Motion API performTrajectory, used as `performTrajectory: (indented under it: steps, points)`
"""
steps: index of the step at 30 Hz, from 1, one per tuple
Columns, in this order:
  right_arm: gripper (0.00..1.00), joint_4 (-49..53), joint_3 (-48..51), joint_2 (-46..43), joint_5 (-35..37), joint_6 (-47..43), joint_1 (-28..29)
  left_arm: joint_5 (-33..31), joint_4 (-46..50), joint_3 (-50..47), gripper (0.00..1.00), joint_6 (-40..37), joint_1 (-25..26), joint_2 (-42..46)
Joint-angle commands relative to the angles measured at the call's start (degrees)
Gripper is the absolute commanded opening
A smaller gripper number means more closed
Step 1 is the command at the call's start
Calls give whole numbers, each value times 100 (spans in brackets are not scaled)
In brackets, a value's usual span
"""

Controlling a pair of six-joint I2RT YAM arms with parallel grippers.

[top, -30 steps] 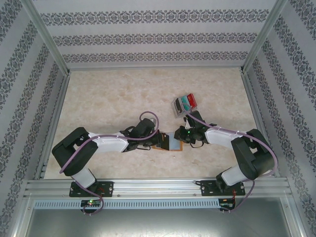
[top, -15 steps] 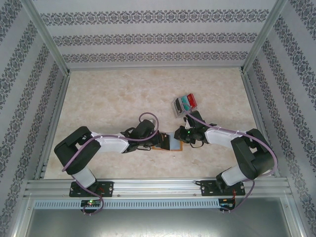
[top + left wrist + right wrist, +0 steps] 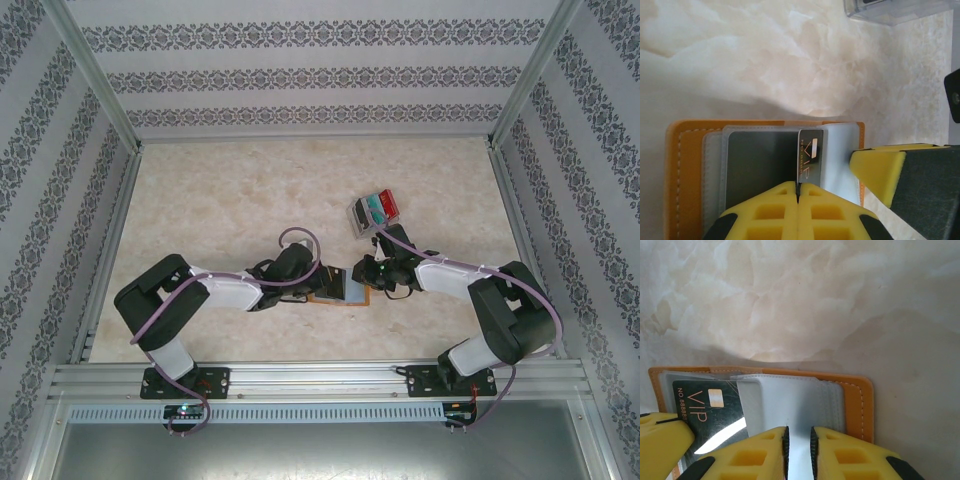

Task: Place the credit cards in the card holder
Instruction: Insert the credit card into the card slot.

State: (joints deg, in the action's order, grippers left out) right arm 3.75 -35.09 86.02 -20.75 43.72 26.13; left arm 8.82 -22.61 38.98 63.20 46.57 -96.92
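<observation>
You're working on a pale marbled desk (image 3: 220,200), walled on three sides by patterned wallpaper, with an aluminium rail (image 3: 320,380) along the near edge.

Just past the rail, your two arms reach inward and meet near the middle of the desk. The holder (image 3: 687,170) lies open and flat there, orange edge outward and grey pockets up, with one claw at each side.

Your left claw (image 3: 797,186) is closed tight, its yellow fingers (image 3: 772,202) pressed together on the edge of the black card (image 3: 810,155). That card has "VIP" printed on it. It lies over the holder's pockets, with its far part tucked under a clear leaf. From the right wrist you see the same card at the holder's left end, with a left finger beside it.

Your right claw (image 3: 797,440) is nearly closed. Only a narrow gap shows between its fingers (image 3: 840,457), and a grey-white pocket leaf of the holder runs into that gap. It isn't pinched there.

Farther out, beyond the right claw and well apart from the holder, sits a clear box (image 3: 372,214). The other cards (image 3: 378,206) are in it, with red and teal showing on top.
</observation>
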Motion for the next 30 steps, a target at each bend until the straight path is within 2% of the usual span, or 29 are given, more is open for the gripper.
performTrajectory:
  steps: [1, 9, 17, 20, 23, 30]
  points:
    - [21, 365, 99, 65, 258, 92, 46, -189, -321, -93, 0, 215, 89, -90]
    - [23, 412, 90, 23, 300, 93, 43, 505, -263, 134, 0, -71, 89, -377]
    - [25, 401, 55, -17, 267, 121, 46, 558, -115, 218, 0, -1, 89, -441]
    - [26, 450, 46, -167, 272, 154, 44, 514, -1, 304, 9, -14, 92, -434]
    - [29, 642, 11, -452, 393, 133, 30, 428, 257, 351, 13, -112, 91, -327]
    - [31, 1146, -8, -873, 710, -74, 6, 422, 785, 457, 19, -377, 92, -107]
